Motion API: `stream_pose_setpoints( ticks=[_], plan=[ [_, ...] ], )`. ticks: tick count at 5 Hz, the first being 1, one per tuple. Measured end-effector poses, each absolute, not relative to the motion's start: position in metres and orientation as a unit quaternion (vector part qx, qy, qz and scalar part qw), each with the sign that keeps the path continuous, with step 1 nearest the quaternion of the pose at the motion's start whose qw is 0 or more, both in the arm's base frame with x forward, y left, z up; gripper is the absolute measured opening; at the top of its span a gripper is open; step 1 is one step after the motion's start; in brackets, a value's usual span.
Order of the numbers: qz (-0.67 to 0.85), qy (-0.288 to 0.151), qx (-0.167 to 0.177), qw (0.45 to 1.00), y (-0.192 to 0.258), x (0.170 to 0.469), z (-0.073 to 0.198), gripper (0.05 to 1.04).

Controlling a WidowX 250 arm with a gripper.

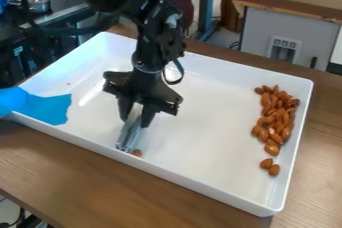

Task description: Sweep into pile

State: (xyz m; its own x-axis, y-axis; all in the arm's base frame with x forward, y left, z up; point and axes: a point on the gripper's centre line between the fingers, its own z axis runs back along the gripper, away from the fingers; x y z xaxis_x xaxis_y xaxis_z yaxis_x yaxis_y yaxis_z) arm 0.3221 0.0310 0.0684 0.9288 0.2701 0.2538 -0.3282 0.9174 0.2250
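Almonds [266, 100] lie heaped by the right wall of the tray [190, 180], two just off the heap's near end. One stray nut [137, 153] sits by the near wall, beside the lower end of the tool [129, 134], on which the gripper [135, 122] is clamped. Swept at a poor angle, the stray could slip past the tool's narrow edge or jam against the wall; too hard a push into the heap might scatter it. The tray holds these nuts and part of a blue sheet [50, 107] at its left.
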Motion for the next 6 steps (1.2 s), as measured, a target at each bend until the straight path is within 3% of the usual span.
stream_pose_setpoints(
  ticks=[4, 6],
  plan=[
    [0.200, -0.118, 0.132, 0.964, -0.016, 0.325, 0.060, 0.372],
    [0.210, -0.107, 0.103, 0.966, -0.079, 0.327, 0.062, 0.372]
  ],
)
